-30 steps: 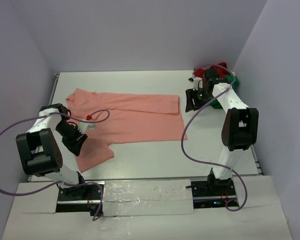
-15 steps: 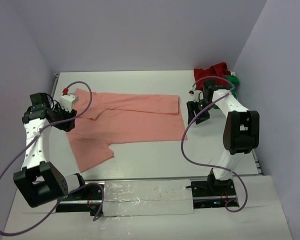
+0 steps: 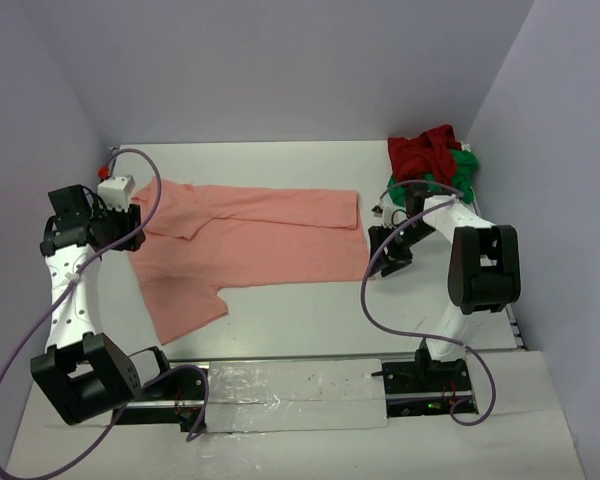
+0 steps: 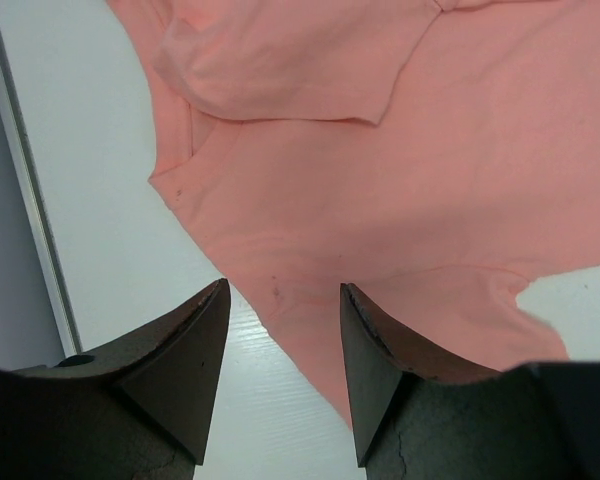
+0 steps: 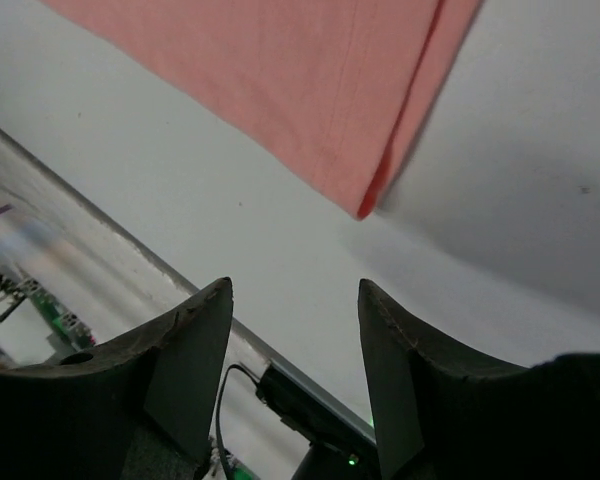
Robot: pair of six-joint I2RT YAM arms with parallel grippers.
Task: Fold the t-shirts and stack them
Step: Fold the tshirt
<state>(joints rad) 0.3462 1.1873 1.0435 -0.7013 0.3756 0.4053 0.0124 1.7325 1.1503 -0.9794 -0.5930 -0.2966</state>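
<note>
The salmon-pink t-shirt (image 3: 270, 235) lies spread flat across the table, one sleeve reaching toward the front left. The dark red t-shirt (image 3: 425, 150) and the bright green t-shirt (image 3: 462, 170) lie crumpled together at the back right. My left gripper (image 3: 120, 232) is open and empty, hovering over the pink shirt's left edge. In the left wrist view its jaws (image 4: 285, 290) straddle that edge of the shirt (image 4: 380, 200). My right gripper (image 3: 385, 258) is open and empty, just right of the shirt's near right corner (image 5: 365, 205).
The white table (image 3: 300, 310) has a raised rail along its left edge (image 4: 20, 180). Purple walls close in the back and both sides. Purple cables loop off both arms. A taped strip and the arm bases (image 3: 290, 395) run along the front.
My left arm has lifted off the front sleeve and swung back to the shirt's left edge. My right gripper has moved forward from the red and green pile to the shirt's near right corner.
</note>
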